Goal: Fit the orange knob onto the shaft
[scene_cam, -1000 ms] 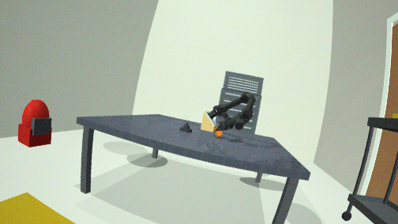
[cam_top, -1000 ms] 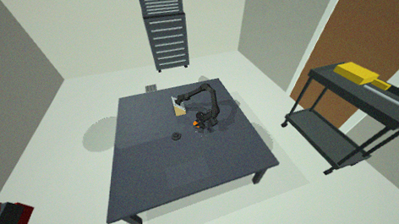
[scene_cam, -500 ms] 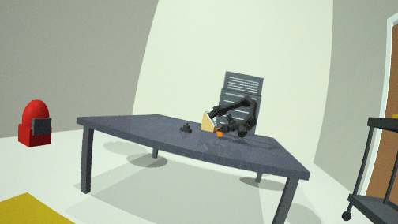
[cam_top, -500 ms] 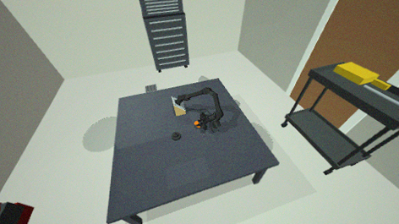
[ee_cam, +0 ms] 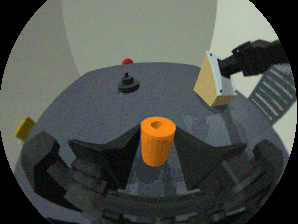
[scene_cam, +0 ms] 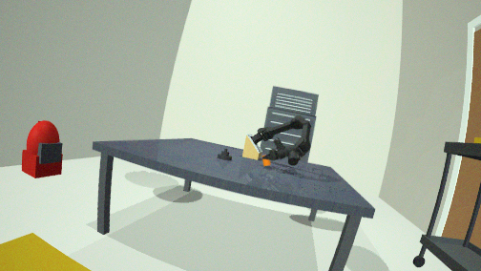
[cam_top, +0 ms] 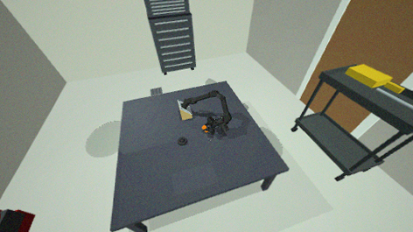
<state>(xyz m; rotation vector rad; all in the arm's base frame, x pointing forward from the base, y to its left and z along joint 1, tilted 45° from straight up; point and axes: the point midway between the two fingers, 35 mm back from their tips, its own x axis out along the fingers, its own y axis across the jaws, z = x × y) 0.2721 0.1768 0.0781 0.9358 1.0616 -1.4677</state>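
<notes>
The orange knob (cam_top: 204, 128) (scene_cam: 266, 162) (ee_cam: 156, 145) stands upright between the fingertips in the wrist view, its D-shaped hole facing up. My gripper (cam_top: 206, 126) (scene_cam: 266, 159) (ee_cam: 157, 127) is slightly open, with its fingers close on either side of the knob. In the exterior view the knob sits low by the table top; whether it touches the table is hard to tell. The round dark pedestal (cam_top: 182, 141) (scene_cam: 224, 156) (ee_cam: 128, 87) stands apart from the knob, its shaft pointing up and bare. The shaft's flat side cannot be seen.
The dark table (cam_top: 150, 178) (scene_cam: 167, 155) (ee_cam: 100, 110) carries the tan wedge (cam_top: 185, 115) (scene_cam: 250, 149) (ee_cam: 207, 90) on which my arm is mounted. The wedge is right of the pedestal in the wrist view. A cart (cam_top: 335, 141) stands on the floor beyond the table.
</notes>
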